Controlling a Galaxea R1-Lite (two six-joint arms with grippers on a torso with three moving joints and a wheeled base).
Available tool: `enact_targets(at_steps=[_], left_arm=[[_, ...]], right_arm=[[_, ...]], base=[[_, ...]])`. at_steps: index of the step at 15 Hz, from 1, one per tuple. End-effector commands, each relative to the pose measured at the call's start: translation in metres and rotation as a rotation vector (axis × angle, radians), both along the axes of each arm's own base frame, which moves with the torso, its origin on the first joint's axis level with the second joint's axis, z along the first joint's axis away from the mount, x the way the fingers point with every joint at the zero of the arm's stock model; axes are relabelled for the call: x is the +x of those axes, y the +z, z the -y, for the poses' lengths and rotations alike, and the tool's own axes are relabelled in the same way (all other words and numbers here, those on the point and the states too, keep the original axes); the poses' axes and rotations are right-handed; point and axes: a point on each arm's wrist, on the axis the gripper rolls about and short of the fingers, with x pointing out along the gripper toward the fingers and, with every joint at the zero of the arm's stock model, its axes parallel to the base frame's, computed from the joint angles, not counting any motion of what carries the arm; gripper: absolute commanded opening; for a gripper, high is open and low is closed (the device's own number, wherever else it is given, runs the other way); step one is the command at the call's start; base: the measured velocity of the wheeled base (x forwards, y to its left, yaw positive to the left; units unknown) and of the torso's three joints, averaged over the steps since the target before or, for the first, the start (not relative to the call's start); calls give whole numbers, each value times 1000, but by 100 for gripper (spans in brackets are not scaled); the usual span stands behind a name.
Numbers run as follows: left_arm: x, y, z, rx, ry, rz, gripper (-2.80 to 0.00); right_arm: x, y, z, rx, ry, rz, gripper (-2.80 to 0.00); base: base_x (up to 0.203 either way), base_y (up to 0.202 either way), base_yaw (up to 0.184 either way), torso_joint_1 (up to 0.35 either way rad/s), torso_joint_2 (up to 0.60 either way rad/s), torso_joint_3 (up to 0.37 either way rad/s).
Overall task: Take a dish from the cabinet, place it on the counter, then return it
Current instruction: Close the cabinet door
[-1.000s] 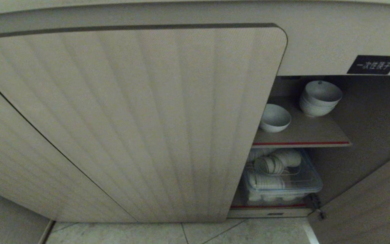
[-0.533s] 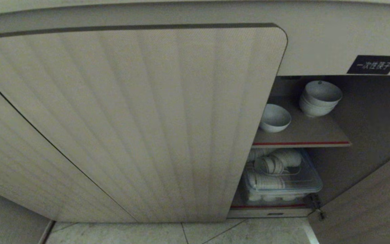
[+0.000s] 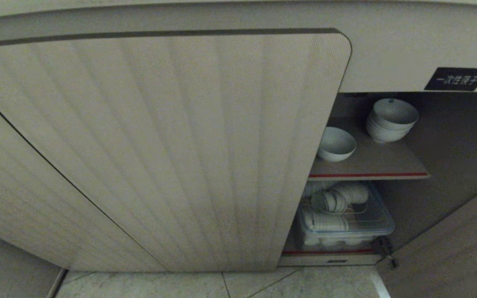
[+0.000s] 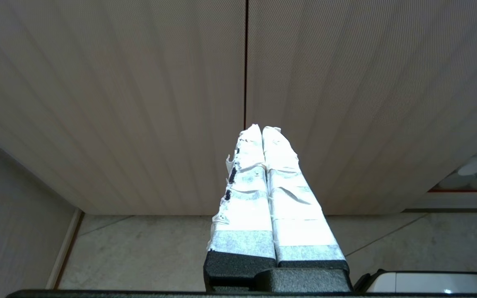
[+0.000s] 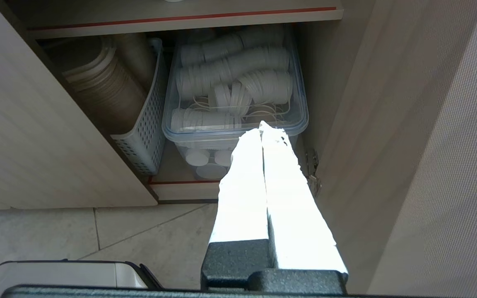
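Your small white bowl (image 3: 336, 143) sits alone on the cabinet (image 3: 160, 145) shelf (image 3: 371, 159), near the bowl stack (image 3: 391, 120). Your left end effector (image 4: 262, 129) and right end effector (image 5: 261, 126) are both closed and hold nothing.

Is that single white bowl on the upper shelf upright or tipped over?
Upright. The small white ceramic bowl stands alone on the brown red-edged shelf, open mouth upward, left of the stacked white bowls.

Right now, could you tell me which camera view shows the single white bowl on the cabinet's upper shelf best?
The head view: the dish sits upright on the upper shelf, beside the closed door's edge, left of the stacked bowls. The right wrist view catches only the shelf's red-edged front and the lower compartment; the left wrist view shows mostly door and floor.
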Motion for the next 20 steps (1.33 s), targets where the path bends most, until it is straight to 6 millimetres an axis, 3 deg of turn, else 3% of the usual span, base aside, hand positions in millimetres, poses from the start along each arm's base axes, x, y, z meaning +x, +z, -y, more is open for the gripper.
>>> enact_targets(at_steps=[1,9,20], left_arm=[[0,0,0,-1,-1,0,-280],[0,0,0,-1,-1,0,-280],[0,0,0,-1,1,1,-280]], right_arm=[[0,0,0,0,0,-2,-280],[0,0,0,0,0,-2,-280],[0,0,0,0,0,-2,-280]], base=[[0,0,0,0,0,0],[-14,0,1,1,0,0],[-193,0,0,2,2,4]])
